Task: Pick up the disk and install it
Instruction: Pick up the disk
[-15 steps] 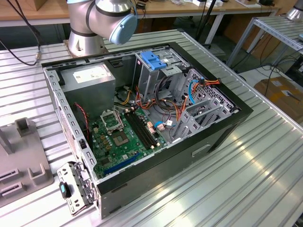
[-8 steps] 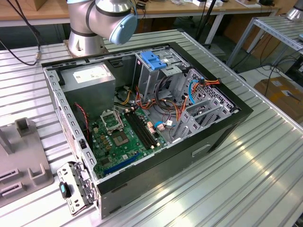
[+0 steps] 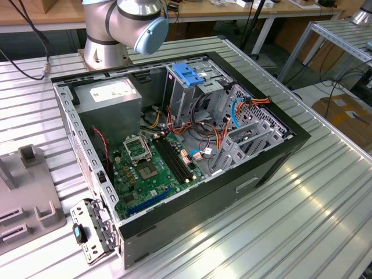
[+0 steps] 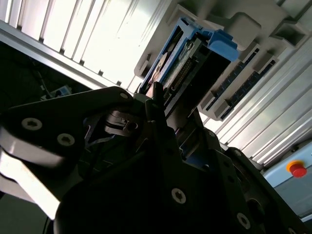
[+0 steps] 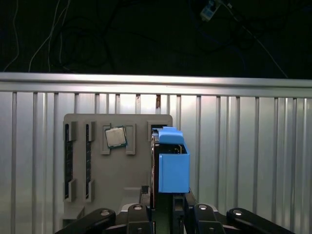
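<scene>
While my hand [image 5: 163, 204] hangs well above the grey tray [image 5: 117, 175], the disk [image 5: 171, 165] is on edge, its blue frame facing the first wrist cam and the metal side just behind. The hand sits right at the disk's near end, disk in line w/ its middle; I can't tell whether I grip it or not. In the second wrist view the disk [image 4: 185, 58] shows past my hand's dark body, blue rail and a row of connector pins showing, and a red button [image 4: 296, 168] sits beyond the tray. Beside the disk a square cpu chip [image 5: 115, 137] lies in its own pocket, w/ two long narrow slots further along. The tray rests on the ribbed metal desk [image 5: 243, 146]. In the exterior view the open pc case [image 3: 279, 145] lies on its side mid-desk, green board [image 3: 145, 168] facing up, blue clips [image 3: 189, 74] topping the metal cage inside. My arm [image 3: 125, 23] stands on the desk behind the case, and the tray is at the exterior view's left, apart from the case
</scene>
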`<move>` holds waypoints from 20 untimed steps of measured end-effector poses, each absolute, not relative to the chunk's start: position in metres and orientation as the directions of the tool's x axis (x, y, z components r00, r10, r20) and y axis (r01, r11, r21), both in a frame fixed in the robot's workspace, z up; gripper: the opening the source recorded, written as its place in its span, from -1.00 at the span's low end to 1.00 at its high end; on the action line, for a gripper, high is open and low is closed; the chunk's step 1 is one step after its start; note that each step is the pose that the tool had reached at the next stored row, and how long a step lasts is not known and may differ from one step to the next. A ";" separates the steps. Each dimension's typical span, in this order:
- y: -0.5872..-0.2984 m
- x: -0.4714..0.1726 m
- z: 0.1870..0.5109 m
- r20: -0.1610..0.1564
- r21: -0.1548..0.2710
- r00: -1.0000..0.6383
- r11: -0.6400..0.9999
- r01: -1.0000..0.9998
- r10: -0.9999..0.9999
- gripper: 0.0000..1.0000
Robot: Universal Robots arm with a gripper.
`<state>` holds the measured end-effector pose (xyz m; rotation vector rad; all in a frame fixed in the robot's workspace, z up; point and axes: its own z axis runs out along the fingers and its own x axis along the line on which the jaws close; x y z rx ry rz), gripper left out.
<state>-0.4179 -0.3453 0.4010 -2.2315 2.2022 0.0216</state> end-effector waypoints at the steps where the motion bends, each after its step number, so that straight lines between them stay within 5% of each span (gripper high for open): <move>1: -0.345 -0.418 0.402 -0.014 0.005 0.013 -0.013 -1.000 -1.000 -0.30; 20: -0.345 -0.418 0.412 -0.014 0.005 0.013 -0.013 -1.000 -1.000 -0.30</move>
